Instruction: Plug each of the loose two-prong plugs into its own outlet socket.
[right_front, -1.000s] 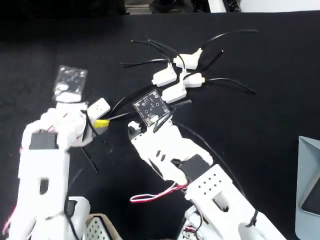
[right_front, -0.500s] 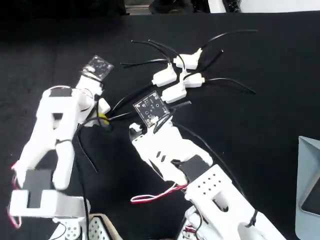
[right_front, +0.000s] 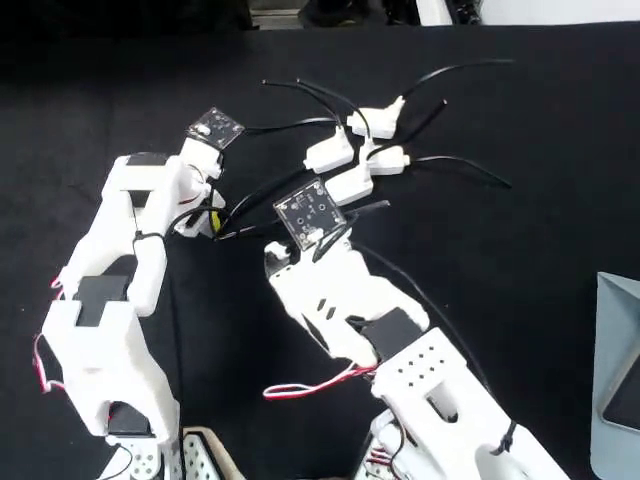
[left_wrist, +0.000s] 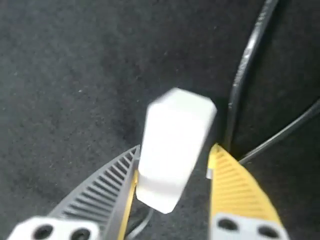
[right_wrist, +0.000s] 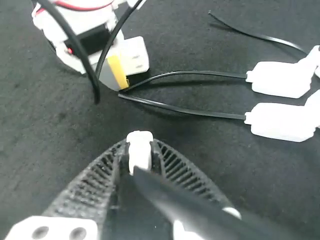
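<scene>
My right gripper (right_wrist: 140, 150) is clamped on a small white plug (right_wrist: 139, 141), which pokes straight out past the fingertips. The left gripper (left_wrist: 175, 149) is closing on the white socket block (left_wrist: 175, 132) just ahead of that plug, a bit over toward the left arm's side, with its slotted face turned roughly at me. I reckon the next move hinges on lining the plug's long axis up with those slots.

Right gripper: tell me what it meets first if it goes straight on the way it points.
Probably the nearer black cable, if it stays low to the table; beyond that lies the white block.
</scene>
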